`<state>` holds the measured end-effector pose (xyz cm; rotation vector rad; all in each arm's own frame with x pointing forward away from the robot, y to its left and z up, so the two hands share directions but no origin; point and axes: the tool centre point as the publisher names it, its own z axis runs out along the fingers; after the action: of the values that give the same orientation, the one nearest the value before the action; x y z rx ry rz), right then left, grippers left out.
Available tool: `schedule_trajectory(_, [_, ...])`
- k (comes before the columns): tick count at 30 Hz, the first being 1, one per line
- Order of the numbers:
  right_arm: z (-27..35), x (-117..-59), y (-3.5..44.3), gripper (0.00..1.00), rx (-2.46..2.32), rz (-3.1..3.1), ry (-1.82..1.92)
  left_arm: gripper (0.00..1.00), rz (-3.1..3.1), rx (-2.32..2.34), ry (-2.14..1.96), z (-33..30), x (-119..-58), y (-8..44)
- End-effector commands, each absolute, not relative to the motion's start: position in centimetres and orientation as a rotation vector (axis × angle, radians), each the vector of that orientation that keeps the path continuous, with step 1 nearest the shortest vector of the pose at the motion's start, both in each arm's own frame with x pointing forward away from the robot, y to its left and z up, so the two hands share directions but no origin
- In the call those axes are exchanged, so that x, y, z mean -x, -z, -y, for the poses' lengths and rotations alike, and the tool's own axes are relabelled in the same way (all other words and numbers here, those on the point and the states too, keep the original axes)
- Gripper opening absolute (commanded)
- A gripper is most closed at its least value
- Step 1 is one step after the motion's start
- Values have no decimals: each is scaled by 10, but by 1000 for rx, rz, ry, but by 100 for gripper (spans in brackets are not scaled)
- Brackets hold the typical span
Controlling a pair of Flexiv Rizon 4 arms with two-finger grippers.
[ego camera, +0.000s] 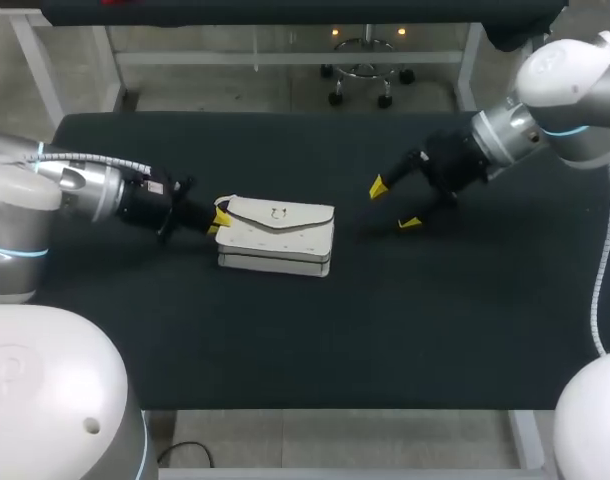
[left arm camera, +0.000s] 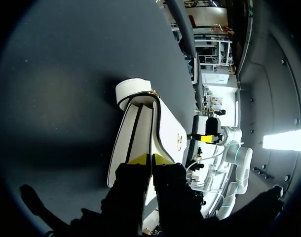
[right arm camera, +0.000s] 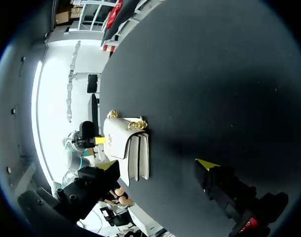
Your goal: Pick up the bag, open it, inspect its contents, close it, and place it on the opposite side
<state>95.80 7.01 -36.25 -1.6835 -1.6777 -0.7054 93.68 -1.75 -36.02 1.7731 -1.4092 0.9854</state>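
Note:
A white flap bag point(ego camera: 280, 235) with a small gold clasp lies flat on the black table, a little left of the middle. My left gripper point(ego camera: 220, 217) is at the bag's left end. In the left wrist view its yellow tips point(left arm camera: 151, 159) are pinched on the edge of the bag point(left arm camera: 140, 123), one on each side. My right gripper point(ego camera: 394, 205) hangs open to the right of the bag, apart from it, with nothing between its fingers. From the right wrist, the bag point(right arm camera: 123, 138) lies ahead of the wide-spread right gripper point(right arm camera: 157, 165), gold chain fittings at its near end.
The black table point(ego camera: 435, 320) carries nothing else; bare cloth stretches in front of the bag and to its right under my right arm. The table's far edge point(ego camera: 285, 115) runs behind the bag.

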Motion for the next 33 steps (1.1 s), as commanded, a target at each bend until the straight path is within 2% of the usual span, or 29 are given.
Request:
schedule_trajectory(1, [-45, -960, 345, 100, 1711, 1713, 727, 0, 1430, -1747, -989, -10, -942, 352])
schedule_trajectory(14, [28, -997, 336, 100, 1743, 1803, 712, 0, 1518, -1708, -989, -84, -968, 344])
schedule_trajectory(33, [95, -1039, 320, 100, 1907, 1934, 614, 0, 1519, -1882, -1030, -185, -1024, 346])
